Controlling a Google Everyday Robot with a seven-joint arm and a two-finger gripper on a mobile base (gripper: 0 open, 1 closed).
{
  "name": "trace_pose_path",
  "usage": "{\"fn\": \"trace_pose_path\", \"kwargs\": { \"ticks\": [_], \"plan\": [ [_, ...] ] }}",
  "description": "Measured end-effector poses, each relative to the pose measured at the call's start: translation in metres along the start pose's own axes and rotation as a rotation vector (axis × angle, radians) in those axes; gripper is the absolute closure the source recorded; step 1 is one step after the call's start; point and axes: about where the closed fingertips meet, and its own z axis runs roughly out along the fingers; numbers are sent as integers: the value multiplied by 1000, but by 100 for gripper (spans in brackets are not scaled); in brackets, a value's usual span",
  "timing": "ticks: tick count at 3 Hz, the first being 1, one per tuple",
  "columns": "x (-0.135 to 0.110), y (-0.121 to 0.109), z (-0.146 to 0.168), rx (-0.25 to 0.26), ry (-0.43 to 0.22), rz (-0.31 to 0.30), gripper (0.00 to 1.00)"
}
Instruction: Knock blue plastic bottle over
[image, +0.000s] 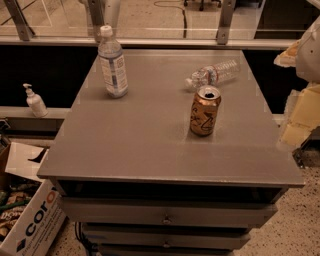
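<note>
The blue plastic bottle (112, 62) is standing upright near the table's (135, 150) far left corner, untouched. The gripper (303, 107), seemingly the blurred pale form at the right edge, is hanging well apart; it is fully open and empty. The approach is pending, calling for a reach past the can (204, 111) and a sideways push.

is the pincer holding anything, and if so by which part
Nothing, as far as shows: the pincer sits at the right edge of the view, beside the table, apart from the upright blue plastic bottle, the can and the lying clear bottle.
</note>
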Motion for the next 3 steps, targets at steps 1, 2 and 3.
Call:
{"fn": "trace_pose_path", "kwargs": {
  "ticks": [1,2,3],
  "plan": [
    [0,0,0,0,0,0,0],
    [-12,3,6,-9,-32,0,0],
    [-42,4,15,-12,-86,2,0]
  ]
}}
